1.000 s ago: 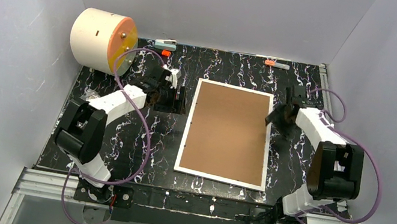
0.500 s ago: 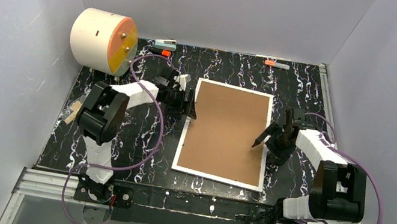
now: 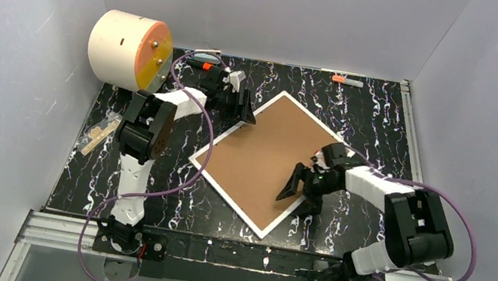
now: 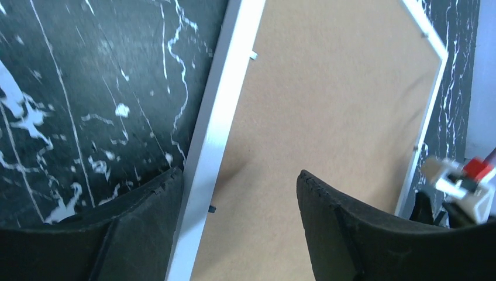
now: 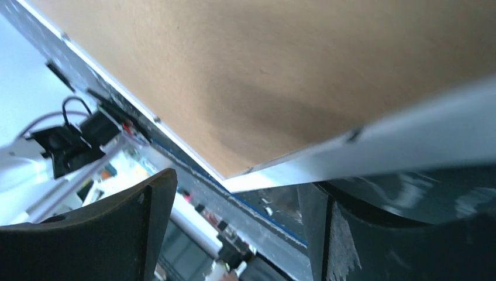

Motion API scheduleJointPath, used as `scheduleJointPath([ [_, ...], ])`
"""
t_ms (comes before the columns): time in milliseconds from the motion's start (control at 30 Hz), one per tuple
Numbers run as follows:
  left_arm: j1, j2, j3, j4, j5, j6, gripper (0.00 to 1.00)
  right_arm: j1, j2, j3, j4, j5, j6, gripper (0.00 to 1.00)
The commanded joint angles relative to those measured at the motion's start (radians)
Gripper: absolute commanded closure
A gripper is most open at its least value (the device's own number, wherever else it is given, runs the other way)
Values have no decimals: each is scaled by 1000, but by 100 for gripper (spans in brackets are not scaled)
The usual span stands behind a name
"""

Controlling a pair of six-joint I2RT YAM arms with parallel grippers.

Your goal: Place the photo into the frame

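Observation:
The frame (image 3: 262,159) lies back up on the black marbled table, its brown board showing, turned at an angle. My left gripper (image 3: 246,113) is open at its far left edge. In the left wrist view (image 4: 240,181) one finger is outside the white edge (image 4: 219,117) and the other is over the brown back (image 4: 327,105). My right gripper (image 3: 293,188) is open at the near right edge. In the right wrist view (image 5: 240,187) the frame's edge (image 5: 409,140) passes between its fingers. The photo is out of view.
A white cylinder with an orange face (image 3: 127,50) stands at the back left. Two markers (image 3: 206,57) (image 3: 347,81) lie along the back edge. A small pale piece (image 3: 98,134) lies at the left edge. Grey walls close three sides.
The frame has turned clockwise from upright to diagonal. My left gripper moved toward the back along its edge; my right gripper moved nearer and leftward with the frame's right edge.

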Motion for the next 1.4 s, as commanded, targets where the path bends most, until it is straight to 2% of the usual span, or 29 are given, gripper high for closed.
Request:
scheduleJointPath([
  [0, -51, 53, 7, -66, 124, -25, 33, 160, 95, 98, 293, -33, 59, 16],
  [100, -47, 59, 30, -99, 64, 12, 30, 242, 166, 185, 298, -30, 18, 14],
  [167, -41, 64, 54, -131, 34, 30, 30, 262, 202, 253, 205, -17, -54, 13],
  [233, -30, 50, 70, -157, -11, 44, 29, 261, 208, 293, 79, 58, -112, 12],
  [300, -6, 26, 83, -175, -50, 55, 27, 259, 168, 307, -37, 137, -155, 11],
  [433, 49, -45, 94, -205, -73, 70, 25, 258, 40, 306, -135, 204, -172, 10],
  [567, 91, -152, 70, -234, -101, 76, 24, 258, -41, 321, -79, 187, -169, 10],
  [667, 108, -263, 6, -268, -183, 79, 23, 260, 18, 373, 62, 81, -157, 18],
  [733, 117, -344, -61, -296, -274, 57, 23, 269, 118, 439, 152, -9, -127, 25],
  [833, 132, -494, -214, -319, -355, -11, 23, 300, 289, 598, 197, -19, -99, 30],
  [933, 151, -622, -360, -322, -384, -71, 23, 331, 454, 723, 313, -71, -32, 34],
  [1033, 163, -705, -475, -318, -375, -118, 25, 381, 588, 835, 376, -157, -1, 42],
  [1233, 175, -710, -610, -303, -338, -174, 49, 481, 747, 990, 356, -264, -41, 68],
  [1367, 177, -703, -666, -268, -351, -185, 56, 492, 780, 999, 355, -300, -52, 74],
])
